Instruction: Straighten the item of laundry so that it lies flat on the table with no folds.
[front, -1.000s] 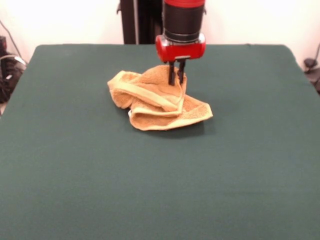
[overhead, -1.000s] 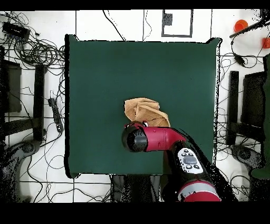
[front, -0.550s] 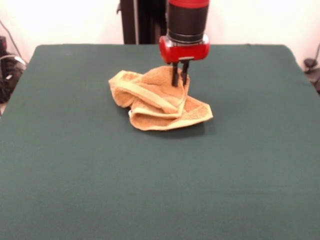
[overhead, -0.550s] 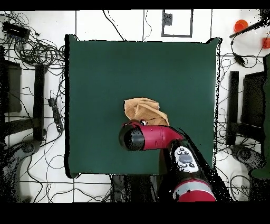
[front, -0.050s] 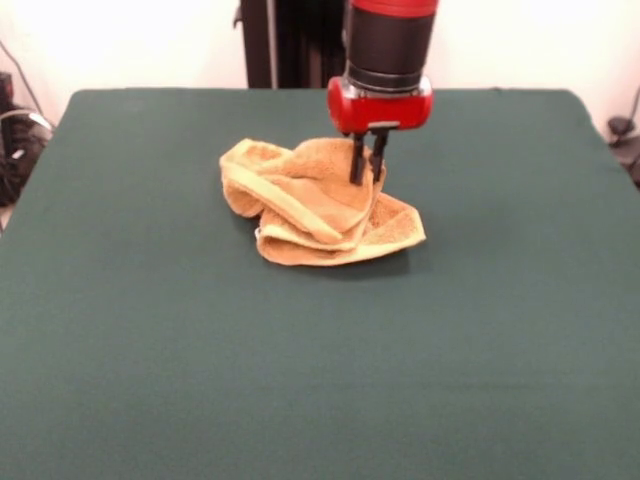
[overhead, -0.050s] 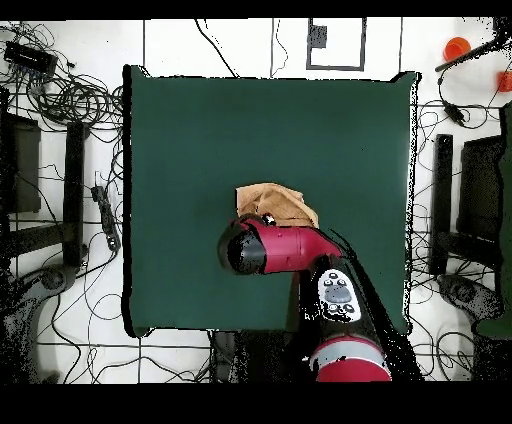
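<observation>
The item of laundry (front, -0.050s: 300, 205), a golden-orange towel, lies crumpled in thick folds a little behind the middle of the dark green table (front, -0.050s: 320, 380). A paler band runs across its top fold. My gripper (front, -0.050s: 367, 178) comes straight down onto the towel's far right part. Its two dark fingers (front, -0.050s: 357, 160) stand close together, pinched on a raised fold of the cloth. In the overhead view the red arm covers the gripper and the near part of the towel (overhead, -0.050s: 278, 200); the rest shows just beyond the arm's wrist on the table (overhead, -0.050s: 200, 150).
Green cloth stretches wide on every side of the towel, widest toward the front edge in the front view. Tangled cables (overhead, -0.050s: 70, 100) and dark stands (overhead, -0.050s: 455, 200) surround the table on the floor.
The gripper has shifted to the right in the front view, drawing the towel's far fold along with it. The bulk of the towel has stayed where it was.
</observation>
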